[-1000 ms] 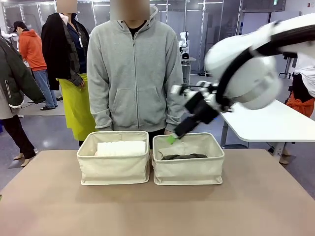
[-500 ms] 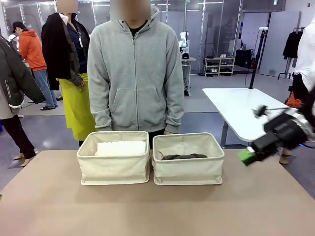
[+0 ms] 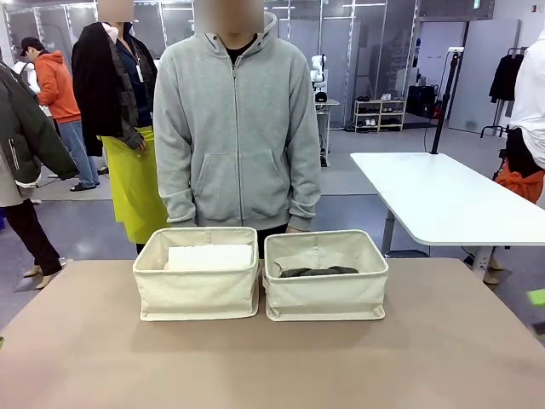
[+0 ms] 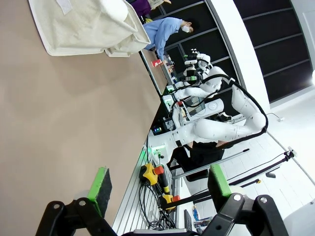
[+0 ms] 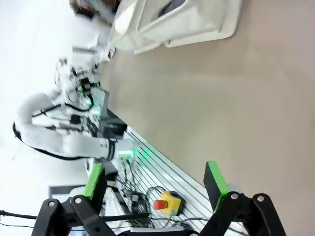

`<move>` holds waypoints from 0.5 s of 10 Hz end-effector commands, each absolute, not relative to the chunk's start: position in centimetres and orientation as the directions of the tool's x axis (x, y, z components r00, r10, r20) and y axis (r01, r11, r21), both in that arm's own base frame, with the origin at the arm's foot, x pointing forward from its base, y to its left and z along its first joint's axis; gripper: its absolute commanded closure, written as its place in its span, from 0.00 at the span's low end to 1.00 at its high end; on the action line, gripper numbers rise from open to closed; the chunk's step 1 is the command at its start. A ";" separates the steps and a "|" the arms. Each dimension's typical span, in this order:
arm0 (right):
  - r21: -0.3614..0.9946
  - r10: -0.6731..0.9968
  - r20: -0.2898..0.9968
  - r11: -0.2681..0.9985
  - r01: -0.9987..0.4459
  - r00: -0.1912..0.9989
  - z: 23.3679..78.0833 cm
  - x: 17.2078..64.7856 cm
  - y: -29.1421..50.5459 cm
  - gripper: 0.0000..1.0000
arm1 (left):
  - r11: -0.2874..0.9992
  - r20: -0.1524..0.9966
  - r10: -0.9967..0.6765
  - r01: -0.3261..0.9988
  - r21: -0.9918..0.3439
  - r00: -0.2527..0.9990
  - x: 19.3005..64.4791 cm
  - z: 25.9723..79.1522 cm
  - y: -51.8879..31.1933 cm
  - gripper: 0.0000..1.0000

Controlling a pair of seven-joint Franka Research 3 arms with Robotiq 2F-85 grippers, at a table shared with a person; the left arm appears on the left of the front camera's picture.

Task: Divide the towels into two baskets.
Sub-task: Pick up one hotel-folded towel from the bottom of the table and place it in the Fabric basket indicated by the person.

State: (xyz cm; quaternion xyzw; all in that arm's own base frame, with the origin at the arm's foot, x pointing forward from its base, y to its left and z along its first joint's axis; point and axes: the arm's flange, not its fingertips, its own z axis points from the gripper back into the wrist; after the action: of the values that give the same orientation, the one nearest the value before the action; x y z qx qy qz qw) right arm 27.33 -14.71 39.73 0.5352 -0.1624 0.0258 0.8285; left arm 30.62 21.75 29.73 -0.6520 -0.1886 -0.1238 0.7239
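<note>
Even indoor light; right wrist view perhaps overexposed.

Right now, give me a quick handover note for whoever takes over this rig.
Left pincer: open, empty, pulled back at the table edge.
Right pincer: open, empty, also back at the edge.
Left basket shows a white towel; right basket shows a dark grey towel.
Any towels lower in the baskets are hidden.
Left: confirm the split before ending.
</note>
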 end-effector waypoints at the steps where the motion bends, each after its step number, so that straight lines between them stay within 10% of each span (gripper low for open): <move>1: 0.905 -0.233 0.280 0.387 -0.176 0.931 36.4 18.5 -12.7 0.00 | 0.124 0.441 0.070 0.431 -0.894 0.895 30.3 30.1 21.9 0.00; 5: 0.913 -0.256 0.234 0.391 -0.121 0.938 38.2 20.6 -20.5 0.00 | 0.124 0.441 0.070 0.431 -0.894 0.895 30.3 30.1 21.9 0.00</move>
State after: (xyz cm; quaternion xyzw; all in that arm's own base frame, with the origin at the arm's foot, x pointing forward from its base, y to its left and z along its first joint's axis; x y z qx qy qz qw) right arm 19.43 -21.11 37.80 0.5436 -0.1657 -0.0467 0.8215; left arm 30.59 21.79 29.73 -0.6519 -0.1891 -0.1233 0.7240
